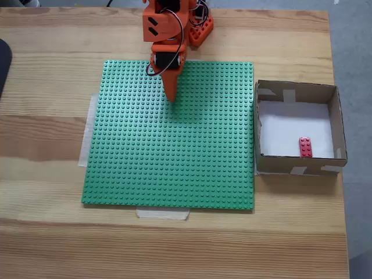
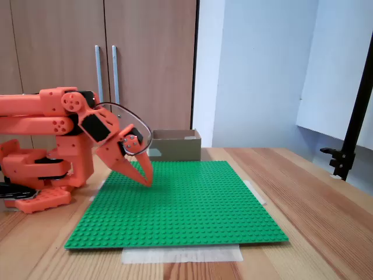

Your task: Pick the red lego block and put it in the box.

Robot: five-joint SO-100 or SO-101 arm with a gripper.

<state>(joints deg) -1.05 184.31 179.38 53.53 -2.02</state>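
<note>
In a fixed view from above, the orange arm [image 1: 165, 26] reaches down from the top centre of the frame over the green baseplate [image 1: 174, 157], which is taped to the wooden tabletop [image 1: 46, 75]. Its gripper [image 1: 172, 96] points toward the lower part of the frame, fingers pressed together into one tapered tip, holding nothing. At the right edge sits the box [image 1: 336, 116], just beside the baseplate. The red lego block [image 1: 305, 147] lies on the box's white bottom, near the lower wall.

In a fixed view from the side, the arm [image 2: 41, 116] is folded at the left of the frame. The gripper [image 2: 145, 179] slants down, its closed tip just above the baseplate [image 2: 192, 204] or touching it; I cannot tell which. The box [image 2: 175, 146] stands behind the baseplate, in front of wooden cupboard doors [image 2: 145, 58].
</note>
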